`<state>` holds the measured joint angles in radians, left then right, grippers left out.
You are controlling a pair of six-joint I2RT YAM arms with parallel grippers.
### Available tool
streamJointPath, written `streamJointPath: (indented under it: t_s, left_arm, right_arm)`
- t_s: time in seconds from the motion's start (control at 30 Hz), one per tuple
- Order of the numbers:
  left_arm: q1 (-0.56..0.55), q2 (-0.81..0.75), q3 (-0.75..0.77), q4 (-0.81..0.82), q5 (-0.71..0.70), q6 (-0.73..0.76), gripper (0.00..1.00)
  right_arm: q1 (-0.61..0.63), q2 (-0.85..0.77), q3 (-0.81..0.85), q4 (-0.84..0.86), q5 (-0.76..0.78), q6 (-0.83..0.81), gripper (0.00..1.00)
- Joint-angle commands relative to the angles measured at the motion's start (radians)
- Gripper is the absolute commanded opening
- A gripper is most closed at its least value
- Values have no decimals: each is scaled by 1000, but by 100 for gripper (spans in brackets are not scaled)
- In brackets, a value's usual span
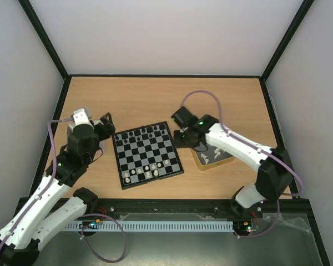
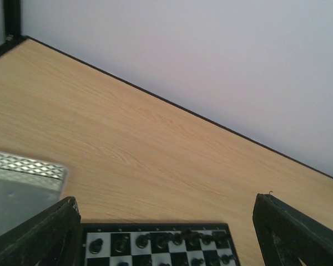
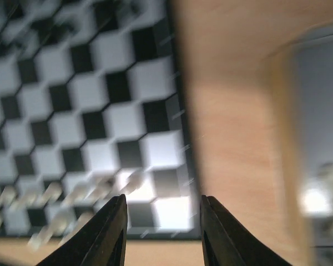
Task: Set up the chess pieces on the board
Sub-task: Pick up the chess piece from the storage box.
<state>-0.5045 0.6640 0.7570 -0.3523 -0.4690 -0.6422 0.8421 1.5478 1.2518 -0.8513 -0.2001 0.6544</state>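
The board (image 1: pixel 148 155) lies in the middle of the table, black chess pieces (image 1: pixel 143 133) along its far rows and white chess pieces (image 1: pixel 142 172) along its near rows. My right gripper (image 1: pixel 182 141) hovers over the board's right edge; in the blurred right wrist view it (image 3: pixel 163 199) is open with nothing between its fingers, above the board (image 3: pixel 94 105) and white pieces (image 3: pixel 50 194). My left gripper (image 1: pixel 109 128) stands wide open just left of the board's far corner. The left wrist view shows that gripper (image 2: pixel 166 202) empty, with black pieces (image 2: pixel 155 241) on the board (image 2: pixel 155 228) below.
A gold-rimmed tray (image 1: pixel 225 160) holding white pieces (image 1: pixel 210 157) sits right of the board, partly under the right arm; it appears blurred as the tray (image 3: pixel 316 138) in the right wrist view. A silver tray (image 2: pixel 22 185) lies by the left gripper. Walls enclose the table.
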Motion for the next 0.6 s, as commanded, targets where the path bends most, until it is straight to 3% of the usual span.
streamJointPath:
  t_s: [0.0, 0.23, 0.37, 0.57]
  left_arm:
    - [6, 30, -19, 112, 169, 44, 86]
    - [6, 105, -18, 179, 342, 40, 86]
    - [6, 134, -17, 188, 375, 33, 86]
    - [6, 153, -14, 194, 391, 28, 86]
  right_arm:
    - [-181, -74, -124, 122, 237, 70, 35]
    - [-394, -75, -325, 411, 334, 35, 31]
    - [-470, -15, -360, 520, 348, -15, 26]
    - [-549, 61, -369, 599, 316, -110, 26]
